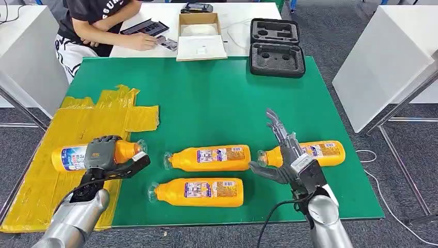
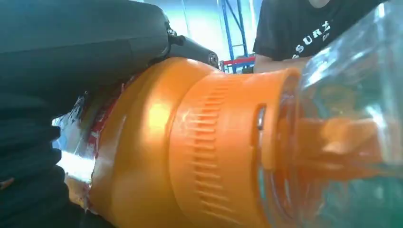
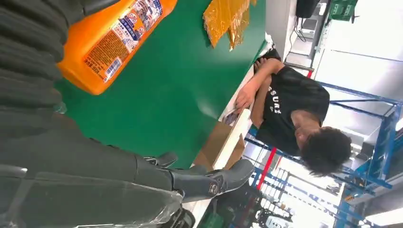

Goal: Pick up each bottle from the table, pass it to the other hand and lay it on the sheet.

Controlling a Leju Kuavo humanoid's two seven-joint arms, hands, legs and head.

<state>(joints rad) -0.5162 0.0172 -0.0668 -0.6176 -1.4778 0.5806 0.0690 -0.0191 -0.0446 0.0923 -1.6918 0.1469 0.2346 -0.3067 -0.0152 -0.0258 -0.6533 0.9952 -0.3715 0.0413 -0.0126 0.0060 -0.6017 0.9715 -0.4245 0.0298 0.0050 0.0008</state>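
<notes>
I count four orange bottles, all lying with long axes running left-right: my left hand is clamped around one bottle over the yellow sheet at the near left. My right hand, fingers spread and empty, hovers over the neck of the rightmost bottle, so that arm is nearer. Two more bottles lie between the hands on the green table.

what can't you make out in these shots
- Held bottle: its middle is hidden by the left hand in the head view; its label is covered by the fingers in the left wrist view.
- Rightmost bottle: partly behind the right hand.
- Label print: too small.
</notes>
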